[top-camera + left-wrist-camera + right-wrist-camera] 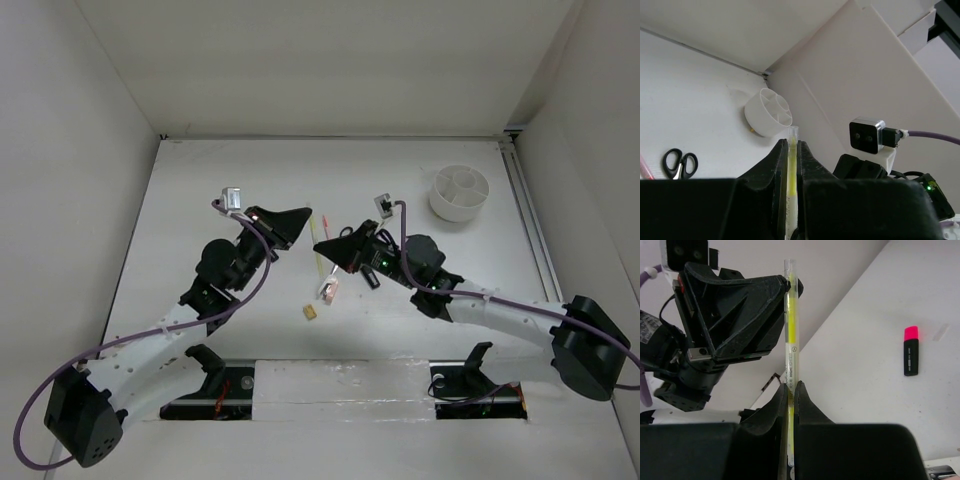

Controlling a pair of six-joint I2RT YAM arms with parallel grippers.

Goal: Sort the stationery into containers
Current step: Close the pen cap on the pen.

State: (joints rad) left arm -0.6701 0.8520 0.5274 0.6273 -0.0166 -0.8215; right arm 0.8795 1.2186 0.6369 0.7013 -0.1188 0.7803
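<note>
The pale yellow stick is a highlighter held off the table between both arms. My left gripper is shut on its upper end. My right gripper is shut on its lower part. In the left wrist view the round white tub with its inner compartments stands beyond the stick's tip, and the black-handled scissors lie on the table to the left. The tub is at the back right. A black marker with a pink cap lies on the table.
A thin red pen lies just right of the left gripper. Near the front, a pink-capped marker and a tiny eraser lie below the grippers. White walls enclose the table on three sides.
</note>
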